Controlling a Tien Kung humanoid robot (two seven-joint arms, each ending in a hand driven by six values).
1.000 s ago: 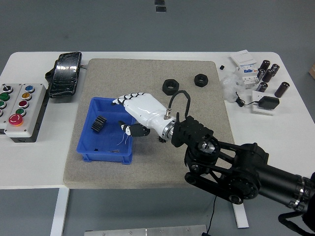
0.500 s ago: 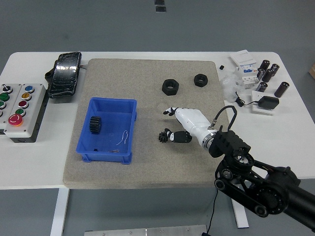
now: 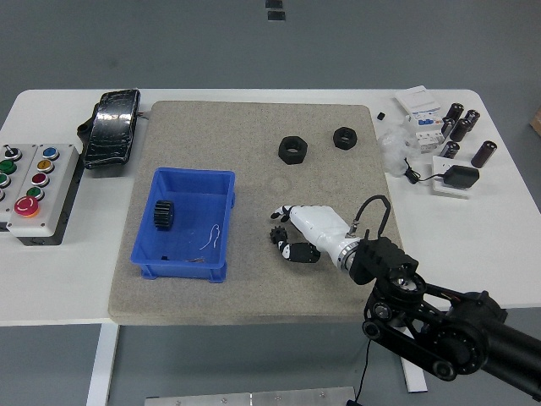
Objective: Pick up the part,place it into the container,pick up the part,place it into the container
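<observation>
The right hand (image 3: 297, 233) is reaching in from the lower right, its white fingers (image 3: 287, 213) curling around a small black gear (image 3: 276, 237) that is sitting on the grey mat (image 3: 254, 169), just right of the blue container (image 3: 188, 222). Whether the gear is actually being gripped or only touched cannot be told; it is too small to show which way its axis is pointing. A second black gear (image 3: 163, 213) is lying inside the container, near its left wall, tilted on edge. Two black nuts (image 3: 292, 149) are resting on the mat well beyond the container, toward the far right. The mat is covering the middle of the white table (image 3: 76, 279), above a grey floor. Left of the container, a button box (image 3: 30, 188) and a black pedal (image 3: 112, 128) are sitting.
</observation>
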